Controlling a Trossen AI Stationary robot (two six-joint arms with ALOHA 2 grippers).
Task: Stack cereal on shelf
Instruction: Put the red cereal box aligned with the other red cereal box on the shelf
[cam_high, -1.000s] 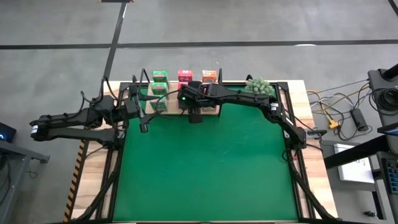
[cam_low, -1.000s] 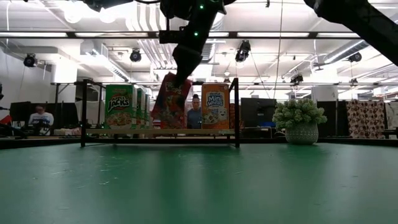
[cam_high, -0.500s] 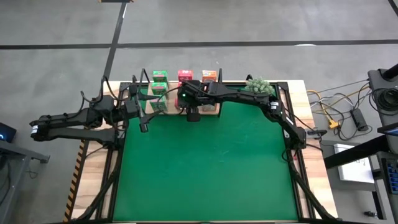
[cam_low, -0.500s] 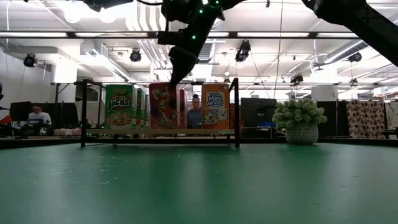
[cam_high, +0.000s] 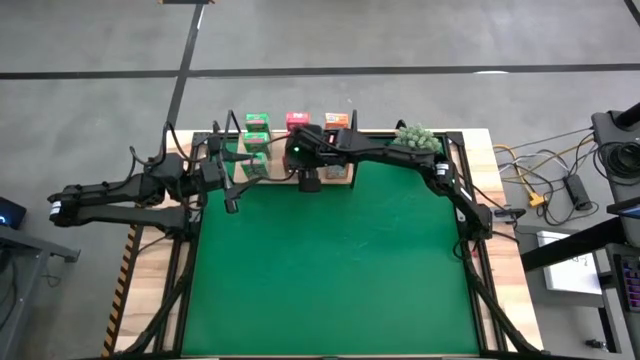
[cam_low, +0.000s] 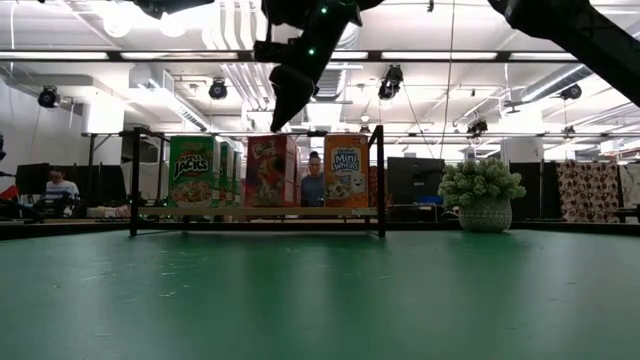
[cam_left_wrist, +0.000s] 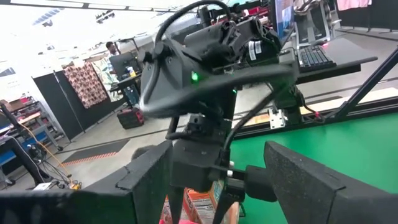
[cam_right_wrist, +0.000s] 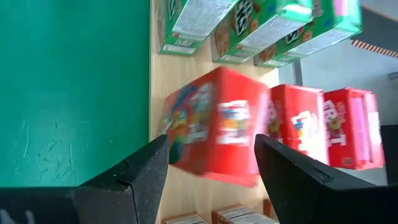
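Note:
The flat wooden shelf (cam_low: 260, 211) stands at the table's far edge, with black wire brackets at its ends. At its front stand a green box (cam_low: 193, 170), a red box (cam_low: 271, 170) and an orange box (cam_low: 346, 170), all upright. More boxes stand in rows behind them (cam_high: 272, 122). My right gripper (cam_low: 278, 122) is open and points down just above the front red box (cam_right_wrist: 214, 127), with its fingers on either side of the box and clear of it. My left gripper (cam_high: 232, 195) is open and empty left of the shelf's front.
A small green plant in a pot (cam_low: 482, 195) stands right of the shelf. The green mat (cam_high: 340, 270) stretches from the shelf to the table's near edge. Black frame bars run along the table's left and right sides.
My right gripper held the red box tilted over the shelf's front. The box now stands upright on the shelf between the green and orange boxes. The gripper has let go and has risen a little above the box's top.

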